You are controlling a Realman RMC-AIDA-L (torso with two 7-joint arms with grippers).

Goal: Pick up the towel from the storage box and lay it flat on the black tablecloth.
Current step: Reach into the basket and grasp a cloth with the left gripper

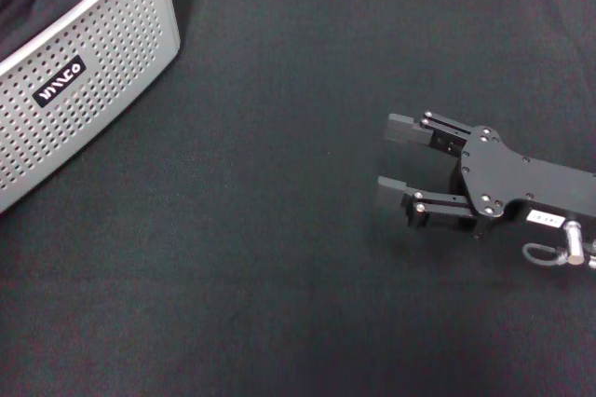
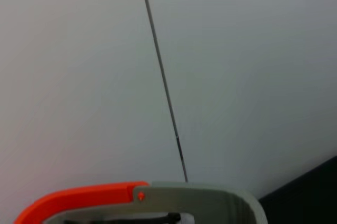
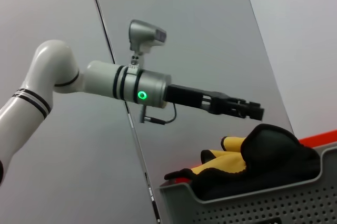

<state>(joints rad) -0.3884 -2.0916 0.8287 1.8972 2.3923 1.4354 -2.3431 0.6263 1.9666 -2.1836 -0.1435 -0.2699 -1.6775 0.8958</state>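
Head view crops storage box [image 1: 88, 71]; right pincer [image 1: 395, 160] spread; left pincer [image 3: 251, 109] state unclear.

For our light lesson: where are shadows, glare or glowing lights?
Head view: no distinct shadow under the right claw on the black tablecloth. Right wrist view: a green ring light glows on the left arm. Left wrist view: wall evenly lit, no glare.
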